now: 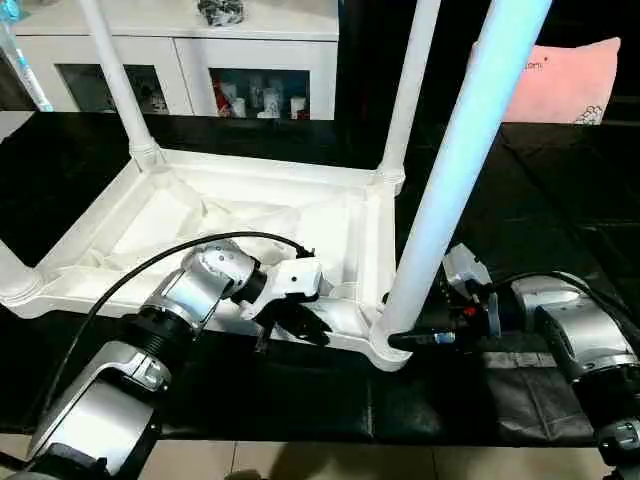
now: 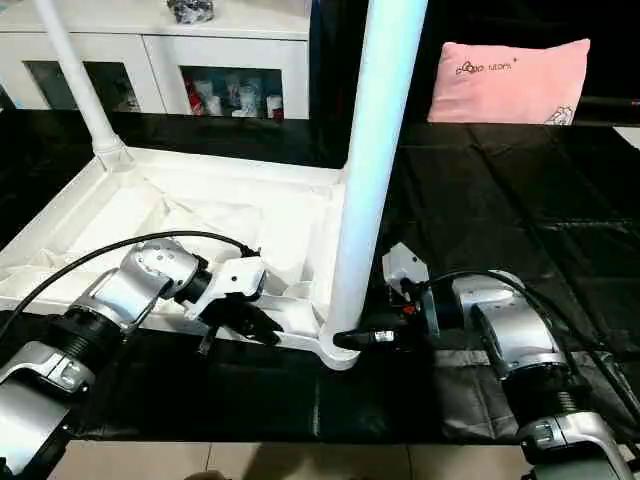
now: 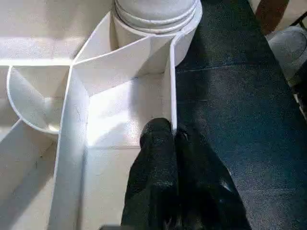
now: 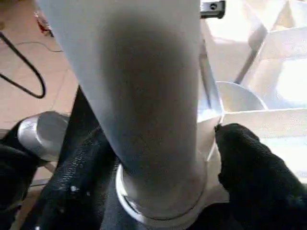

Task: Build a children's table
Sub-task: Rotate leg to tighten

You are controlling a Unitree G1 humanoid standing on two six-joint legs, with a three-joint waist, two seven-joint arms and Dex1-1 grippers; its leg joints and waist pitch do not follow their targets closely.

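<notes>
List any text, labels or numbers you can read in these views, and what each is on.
Pink pillow: a short line of dark print near its top edge, too small and blurred to read.
Small mark at the pillow's lower right corner: unreadable.
Tabletop, legs and cabinet: no text visible.

Both silver forearms reach forward and inward from the lower corners of the head views, each bent at the elbow. The left forearm angles up toward the middle, a black cable arching over it from the wrist. Its white wrist housing turns inward, and the left tool [image 1: 296,326] points down and to the side with its two black fingers [image 3: 158,158] pressed together. The right forearm comes in from the right, wrist turned so the right tool [image 1: 415,338] lies level and points toward the middle. One of its black fingers [image 4: 254,163] shows in the right wrist view, spread apart from the other.
</notes>
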